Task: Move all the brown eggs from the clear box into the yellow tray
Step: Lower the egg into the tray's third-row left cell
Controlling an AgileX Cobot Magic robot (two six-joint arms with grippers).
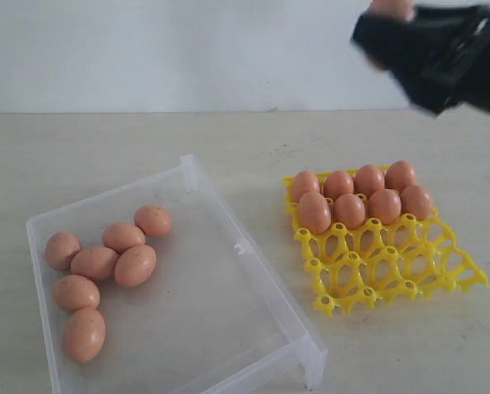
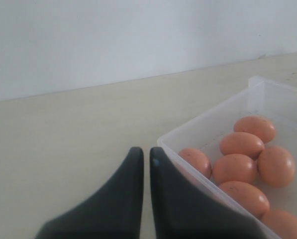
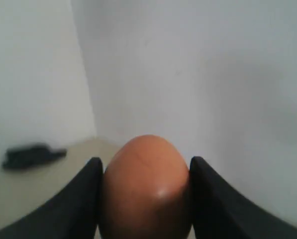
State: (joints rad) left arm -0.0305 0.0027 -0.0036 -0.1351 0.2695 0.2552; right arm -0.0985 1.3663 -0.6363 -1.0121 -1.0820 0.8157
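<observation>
The right gripper (image 3: 146,160) has its jaws clamped on one brown egg (image 3: 146,194), which fills the whole gap between the fingers. In the exterior view this gripper is raised clear of the table (image 1: 105,148), above and beyond the far edge of the yellow tray (image 1: 376,271). In the tray, eight eggs (image 1: 350,210) fill the two far rows; the two near rows of cups are open.

The left gripper (image 2: 146,152) has its jaws together with nothing between them, tips just outside the wall of the clear box (image 2: 208,124). Seven eggs (image 1: 94,263) lie in the box's left part; its right part is bare floor.
</observation>
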